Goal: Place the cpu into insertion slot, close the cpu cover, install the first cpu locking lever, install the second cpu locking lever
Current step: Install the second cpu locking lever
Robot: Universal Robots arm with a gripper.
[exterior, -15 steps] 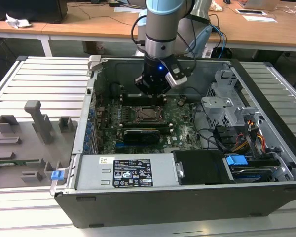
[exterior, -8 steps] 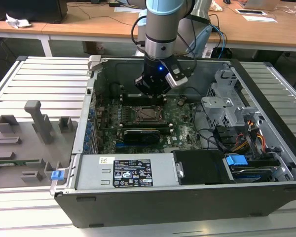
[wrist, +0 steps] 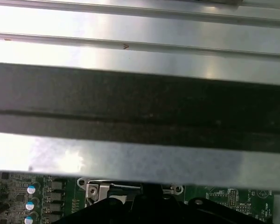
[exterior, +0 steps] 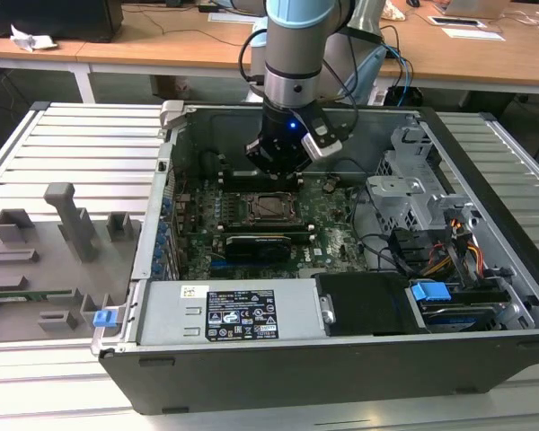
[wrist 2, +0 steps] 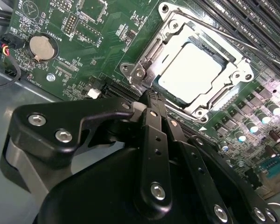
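silver cpu (wrist 2: 190, 70) lies flat under closed cpu cover (wrist 2: 165, 39).

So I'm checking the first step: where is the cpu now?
The cpu sits in the insertion slot under the cpu cover on the motherboard, in the second wrist view just beyond the tool.

a lab: robot arm (exterior: 298, 54), slatted worktable (exterior: 72, 144), wooden desks (exterior: 162, 45).

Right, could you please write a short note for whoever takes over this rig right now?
Gripper: low inside the case, tips beside a corner of the insertion slot.
Things: the cpu sits in the slot, and the cpu cover lies flat around it.
Done: cpu placed, cover closed.
Left: both locking levers. One lever rod runs along the slot's edge; whether it is latched cannot be told.
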